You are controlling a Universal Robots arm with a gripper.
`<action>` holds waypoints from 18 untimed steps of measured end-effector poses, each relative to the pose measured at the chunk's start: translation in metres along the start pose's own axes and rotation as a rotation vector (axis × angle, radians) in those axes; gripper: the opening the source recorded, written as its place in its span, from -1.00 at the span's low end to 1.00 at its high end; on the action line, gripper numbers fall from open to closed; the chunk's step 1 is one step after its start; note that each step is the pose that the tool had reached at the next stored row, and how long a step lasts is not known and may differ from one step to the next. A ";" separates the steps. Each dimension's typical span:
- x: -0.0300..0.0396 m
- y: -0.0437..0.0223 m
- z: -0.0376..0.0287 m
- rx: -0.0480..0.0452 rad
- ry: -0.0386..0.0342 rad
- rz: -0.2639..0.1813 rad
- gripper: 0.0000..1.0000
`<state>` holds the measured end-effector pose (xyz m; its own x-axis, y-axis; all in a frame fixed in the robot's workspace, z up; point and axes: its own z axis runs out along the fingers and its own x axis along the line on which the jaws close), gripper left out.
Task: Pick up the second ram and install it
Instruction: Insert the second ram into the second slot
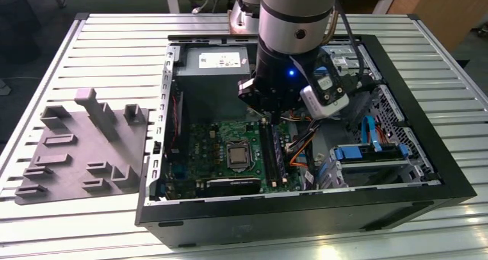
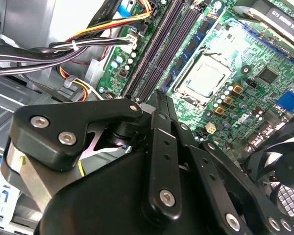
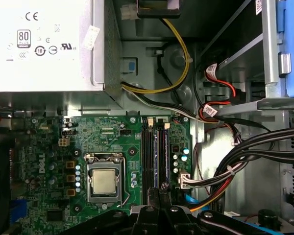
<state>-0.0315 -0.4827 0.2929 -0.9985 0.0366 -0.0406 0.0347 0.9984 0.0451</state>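
Gripper (image 1: 268,120) down inside case (image 1: 305,211), centre of exterior view, over motherboard (image 1: 202,148). Jaws drawn close together, tips at upper end of slots. Ram (image 1: 279,154) upright in slot, right of CPU (image 1: 238,156), just below gripper. Contact: cannot tell.

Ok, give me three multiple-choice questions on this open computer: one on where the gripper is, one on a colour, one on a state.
1. The gripper hangs over: A the grey fixture; B the memory slots; C the blue drive cage.
2. The motherboard is: A green; B red; C black.
3. The processor is: A under a heatsink; B uncovered; C missing.

Answers:
1. B, it sits above the long slots beside the processor.
2. A, the board is green in both wrist views.
3. B, its metal lid shows with nothing over it.
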 end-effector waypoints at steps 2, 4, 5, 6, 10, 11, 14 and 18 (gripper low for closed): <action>0.0000 0.0000 0.0004 0.0000 0.0000 0.000 -0.77; 0.0000 0.0000 0.0008 -0.0001 0.0000 0.000 -0.77; 0.0000 0.0000 0.0010 0.0000 0.0000 0.000 -0.77; 0.0001 -0.0001 0.0011 0.0001 0.0000 0.000 -0.77; 0.0001 -0.0001 0.0020 -0.0001 0.0000 0.000 -0.77; 0.0001 -0.0001 0.0023 -0.0001 0.0000 0.000 -0.77; 0.0001 -0.0001 0.0032 -0.0001 0.0000 0.000 -0.77; 0.0002 -0.0002 0.0045 0.0000 0.0000 0.000 -0.77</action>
<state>-0.0315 -0.4827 0.2884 -0.9985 0.0365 -0.0406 0.0347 0.9984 0.0451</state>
